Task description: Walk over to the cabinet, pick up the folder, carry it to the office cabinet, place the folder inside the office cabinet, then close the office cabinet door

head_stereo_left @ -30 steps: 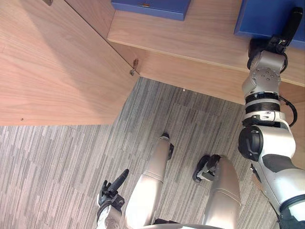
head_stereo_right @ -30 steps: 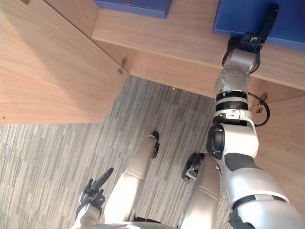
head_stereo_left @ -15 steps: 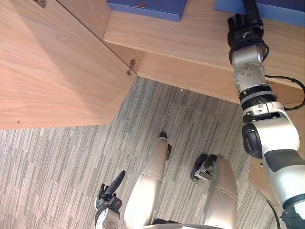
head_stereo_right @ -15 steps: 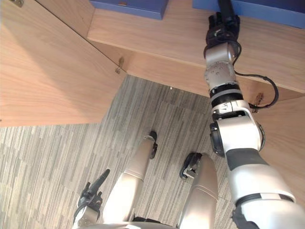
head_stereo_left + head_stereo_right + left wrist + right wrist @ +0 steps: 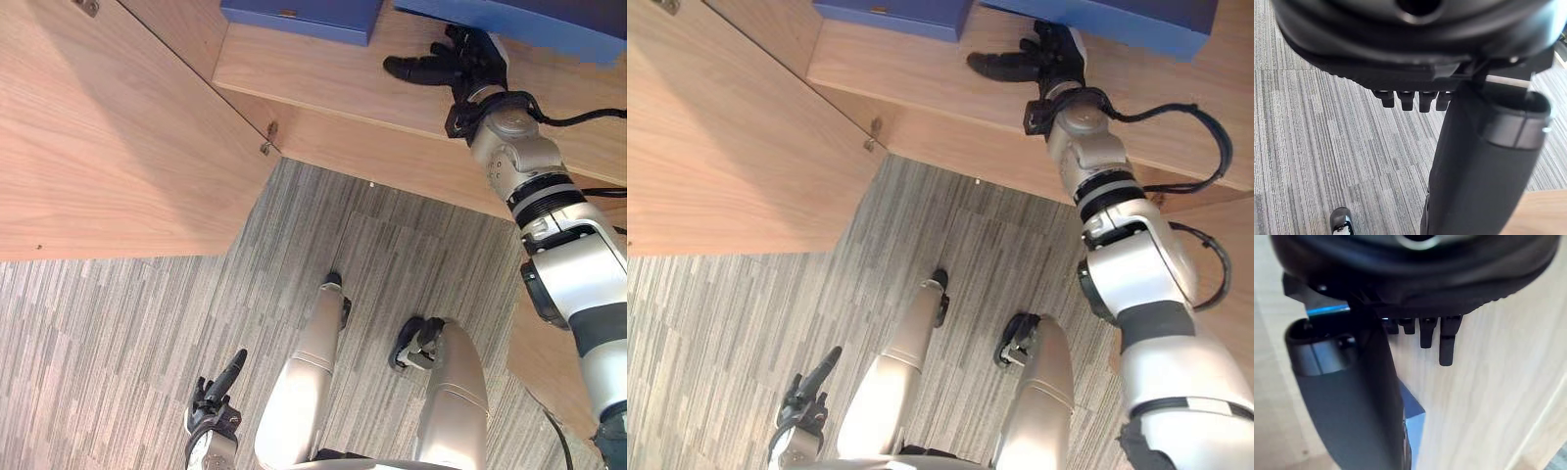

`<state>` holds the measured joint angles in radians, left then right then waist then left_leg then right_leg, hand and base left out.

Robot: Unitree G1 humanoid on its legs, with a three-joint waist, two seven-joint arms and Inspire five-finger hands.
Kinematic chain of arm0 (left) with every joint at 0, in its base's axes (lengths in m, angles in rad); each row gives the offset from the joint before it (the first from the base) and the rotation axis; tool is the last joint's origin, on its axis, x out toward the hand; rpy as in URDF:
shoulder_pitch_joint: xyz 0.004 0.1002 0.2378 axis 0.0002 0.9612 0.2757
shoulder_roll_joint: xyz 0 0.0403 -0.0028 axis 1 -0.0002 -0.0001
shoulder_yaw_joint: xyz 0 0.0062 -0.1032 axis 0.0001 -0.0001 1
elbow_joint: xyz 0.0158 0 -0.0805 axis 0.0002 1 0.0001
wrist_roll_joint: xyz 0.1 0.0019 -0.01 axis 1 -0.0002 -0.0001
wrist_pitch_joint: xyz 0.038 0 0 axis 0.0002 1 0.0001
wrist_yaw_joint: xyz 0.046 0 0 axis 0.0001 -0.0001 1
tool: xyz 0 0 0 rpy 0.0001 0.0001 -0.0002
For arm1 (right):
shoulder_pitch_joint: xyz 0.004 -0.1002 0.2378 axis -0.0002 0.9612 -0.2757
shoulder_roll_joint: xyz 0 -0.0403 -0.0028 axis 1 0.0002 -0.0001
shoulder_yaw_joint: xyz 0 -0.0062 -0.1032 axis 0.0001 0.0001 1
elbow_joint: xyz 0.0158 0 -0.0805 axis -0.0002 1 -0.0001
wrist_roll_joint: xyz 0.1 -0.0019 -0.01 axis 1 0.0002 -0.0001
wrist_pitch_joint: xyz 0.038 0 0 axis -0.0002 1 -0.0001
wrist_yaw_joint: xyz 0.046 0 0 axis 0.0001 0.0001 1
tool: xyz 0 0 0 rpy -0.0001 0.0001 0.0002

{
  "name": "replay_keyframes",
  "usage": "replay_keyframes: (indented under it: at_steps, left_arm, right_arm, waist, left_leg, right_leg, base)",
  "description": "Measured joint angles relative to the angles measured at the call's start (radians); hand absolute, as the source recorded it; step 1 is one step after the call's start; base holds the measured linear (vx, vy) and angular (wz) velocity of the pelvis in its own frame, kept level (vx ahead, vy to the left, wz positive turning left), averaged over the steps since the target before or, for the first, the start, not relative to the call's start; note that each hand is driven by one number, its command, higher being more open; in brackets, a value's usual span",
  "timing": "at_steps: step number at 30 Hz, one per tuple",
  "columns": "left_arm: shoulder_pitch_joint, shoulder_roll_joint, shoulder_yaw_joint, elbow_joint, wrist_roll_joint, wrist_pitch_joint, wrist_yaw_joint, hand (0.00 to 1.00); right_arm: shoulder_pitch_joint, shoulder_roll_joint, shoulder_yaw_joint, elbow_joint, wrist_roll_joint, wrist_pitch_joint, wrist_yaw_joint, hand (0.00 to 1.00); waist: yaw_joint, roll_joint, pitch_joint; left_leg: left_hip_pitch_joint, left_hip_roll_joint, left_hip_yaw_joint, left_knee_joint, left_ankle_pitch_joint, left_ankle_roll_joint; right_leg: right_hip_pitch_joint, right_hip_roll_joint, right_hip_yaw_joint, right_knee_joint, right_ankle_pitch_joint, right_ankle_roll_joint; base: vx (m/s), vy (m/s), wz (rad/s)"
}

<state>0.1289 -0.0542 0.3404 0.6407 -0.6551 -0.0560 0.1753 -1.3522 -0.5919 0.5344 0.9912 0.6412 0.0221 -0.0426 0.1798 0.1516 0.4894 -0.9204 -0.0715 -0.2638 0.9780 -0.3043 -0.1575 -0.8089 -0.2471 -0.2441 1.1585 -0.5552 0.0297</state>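
Right arm up at the cabinet, and the right hand [image 5: 464,61] sits just under the near edge of the blue folder [image 5: 519,18], which lies on the wooden shelf [image 5: 333,73] at the far right of the opening. From the head cameras I can't say whether the hand touches that edge or merely sits beside it. In the right wrist view the fingers [image 5: 1446,345] are out straight in a loose row with the thumb [image 5: 1356,411] spread wide, clamped on nothing, bare shelf board past them and a corner of blue showing beside the thumb. That reads like a flat hand kept low on the board so it can nudge the folder deeper or slide clear of it; I'd judge the placing step about finished. A second folder [image 5: 304,12] lies farther left on the same shelf, its near right corner close to the tip of the right thumb. The cabinet door [image 5: 118,147] stands wide open on the left, its hinge [image 5: 268,139] in plain sight, so closing it is not yet done. The left hand [image 5: 217,397] hangs low over the carpet [image 5: 127,333], fingers relaxed and apart, holding nothing, kept out of the way yet on the door's side.
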Motion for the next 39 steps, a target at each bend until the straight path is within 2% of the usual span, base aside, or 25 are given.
replay_keyframes:
  at_steps: [5, 8, 10, 13, 15, 18, 22, 25, 28, 30, 32, 34, 35, 37, 38, 39]
  left_arm:
    - [0.002, 0.005, -0.001, -0.010, 0.007, 0.000, -0.042, 1.00]
    - [0.012, 0.009, -0.006, -0.030, 0.021, -0.001, -0.059, 1.00]
    - [0.015, 0.018, -0.009, -0.037, 0.021, -0.002, -0.077, 1.00]
    - [0.015, 0.024, -0.009, -0.054, 0.034, -0.008, -0.095, 1.00]
    - [0.016, 0.033, -0.009, -0.054, 0.038, -0.008, -0.097, 1.00]
    - [0.026, 0.041, -0.004, -0.062, 0.043, -0.009, -0.097, 1.00]
    - [0.029, 0.048, -0.002, -0.063, 0.071, -0.009, -0.097, 1.00]
    - [0.029, 0.049, -0.002, -0.036, 0.097, -0.010, -0.098, 1.00]
    - [0.029, 0.050, -0.002, 0.007, 0.163, -0.019, -0.098, 1.00]
    - [0.022, 0.051, -0.004, 0.056, 0.225, -0.031, -0.101, 1.00]
    - [0.006, 0.063, -0.010, 0.099, 0.257, -0.038, -0.097, 1.00]
    - [-0.018, 0.084, -0.015, 0.185, 0.350, -0.044, -0.089, 1.00]
    - [-0.020, 0.088, -0.016, 0.195, 0.361, -0.044, -0.088, 1.00]
    - [-0.019, 0.098, -0.010, 0.254, 0.455, -0.043, -0.088, 1.00]
    - [-0.019, 0.098, -0.010, 0.266, 0.475, -0.042, -0.086, 1.00]
    - [-0.017, 0.096, -0.011, 0.286, 0.515, -0.042, -0.087, 1.00]
  right_arm:
    - [0.108, -0.077, 0.028, -0.196, -0.172, 0.000, 0.097, 1.00]
    - [0.192, -0.171, 0.136, -0.414, -0.281, -0.010, 0.190, 1.00]
    - [0.233, -0.214, 0.198, -0.514, -0.346, -0.023, 0.215, 1.00]
    - [0.265, -0.284, 0.253, -0.636, -0.431, -0.026, 0.272, 1.00]
    - [0.278, -0.292, 0.281, -0.668, -0.481, -0.027, 0.292, 1.00]
    - [0.299, -0.313, 0.363, -0.712, -0.523, -0.023, 0.376, 1.00]
    - [0.364, -0.295, 0.404, -0.729, -0.530, -0.014, 0.426, 1.00]
    - [0.409, -0.219, 0.407, -0.717, -0.562, -0.002, 0.435, 1.00]
    - [0.467, -0.085, 0.367, -0.651, -0.562, -0.005, 0.427, 1.00]
    - [0.535, 0.078, 0.291, -0.521, -0.562, -0.009, 0.375, 1.00]
    - [0.582, 0.190, 0.229, -0.408, -0.565, -0.010, 0.325, 1.00]
    - [0.689, 0.354, 0.120, -0.242, -0.604, -0.012, 0.250, 1.00]
    - [0.703, 0.368, 0.110, -0.227, -0.604, -0.011, 0.245, 1.00]
    - [0.840, 0.465, -0.012, -0.131, -0.609, -0.016, 0.209, 1.00]
    - [0.872, 0.486, -0.048, -0.104, -0.608, -0.020, 0.198, 1.00]
    - [0.927, 0.516, -0.108, -0.060, -0.606, -0.021, 0.177, 1.00]
  waist:
    - [-0.014, -0.026, 0.010]
    - [-0.026, -0.046, 0.015]
    - [-0.028, -0.068, 0.018]
    - [-0.033, -0.084, 0.023]
    - [-0.039, -0.094, 0.024]
    - [-0.035, -0.116, 0.021]
    - [-0.034, -0.132, 0.018]
    - [-0.033, -0.143, 0.015]
    - [-0.033, -0.169, -0.005]
    - [-0.020, -0.191, -0.033]
    - [-0.001, -0.207, -0.057]
    - [0.012, -0.218, -0.125]
    - [0.011, -0.220, -0.135]
    - [-0.003, -0.219, -0.221]
    - [-0.009, -0.216, -0.238]
    - [-0.024, -0.198, -0.269]
  left_leg:
    - [0.030, 0.010, 0.002, -0.025, 0.000, 0.000]
    - [0.050, 0.025, 0.009, -0.042, 0.000, 0.001]
    - [0.069, 0.035, 0.021, -0.059, 0.000, 0.001]
    - [0.082, 0.047, 0.031, -0.067, -0.001, 0.002]
    - [0.100, 0.054, 0.037, -0.074, -0.007, 0.012]
    - [0.136, 0.068, 0.059, -0.091, -0.014, 0.025]
    - [0.178, 0.078, 0.071, -0.124, -0.013, 0.035]
    - [0.283, 0.111, 0.103, -0.216, 0.002, 0.052]
    - [0.420, 0.156, 0.155, -0.339, 0.030, 0.062]
    - [0.505, 0.188, 0.171, -0.376, 0.037, 0.067]
    - [0.549, 0.185, 0.115, -0.376, 0.037, 0.067]
    - [0.641, 0.186, 0.046, -0.417, 0.037, 0.067]
    - [0.652, 0.187, 0.048, -0.427, 0.037, 0.067]
    - [0.742, 0.197, 0.098, -0.506, 0.038, 0.067]
    - [0.762, 0.199, 0.114, -0.520, 0.038, 0.067]
    - [0.788, 0.202, 0.146, -0.513, 0.039, 0.067]
  right_leg:
    - [0.031, 0.008, -0.006, -0.030, 0.007, 0.003]
    - [0.052, 0.020, -0.006, -0.062, 0.020, 0.009]
    - [0.062, 0.024, -0.002, -0.077, 0.028, 0.011]
    - [0.073, 0.031, -0.002, -0.093, 0.036, 0.012]
    - [0.093, 0.034, -0.003, -0.105, 0.038, 0.009]
    - [0.130, 0.038, -0.003, -0.138, 0.045, -0.003]
    - [0.180, 0.046, -0.006, -0.198, 0.065, -0.004]
    - [0.276, 0.072, -0.006, -0.322, 0.120, 0.001]
    - [0.396, 0.113, 0.000, -0.489, 0.199, 0.002]
    - [0.480, 0.165, 0.040, -0.604, 0.252, 0.001]
    - [0.519, 0.193, 0.085, -0.648, 0.276, -0.001]
    - [0.583, 0.230, 0.149, -0.721, 0.323, -0.005]
    - [0.590, 0.232, 0.155, -0.731, 0.327, -0.004]
    - [0.619, 0.250, 0.231, -0.781, 0.360, 0.011]
    - [0.624, 0.253, 0.254, -0.788, 0.368, 0.015]
    - [0.640, 0.261, 0.303, -0.809, 0.392, 0.026]
  base:
    - [0.06, 0.005, -0.04]
    - [0.08, 0.033, -0.11]
    - [0.07, 0.036, -0.17]
    - [0.06, 0.032, -0.13]
    - [0.05, 0.040, -0.09]
    - [0.04, 0.044, -0.13]
    - [0.05, 0.071, -0.12]
    - [0.08, 0.085, -0.40]
    - [0.12, 0.066, -0.59]
    - [0.14, 0.067, -0.82]
    - [0.10, 0.035, -0.84]
    - [0.11, 0.026, -0.93]
    - [0.09, 0.030, -0.76]
    - [0.10, 0.065, -0.91]
    - [0.13, 0.111, -1.20]
    - [0.10, 0.157, -1.51]
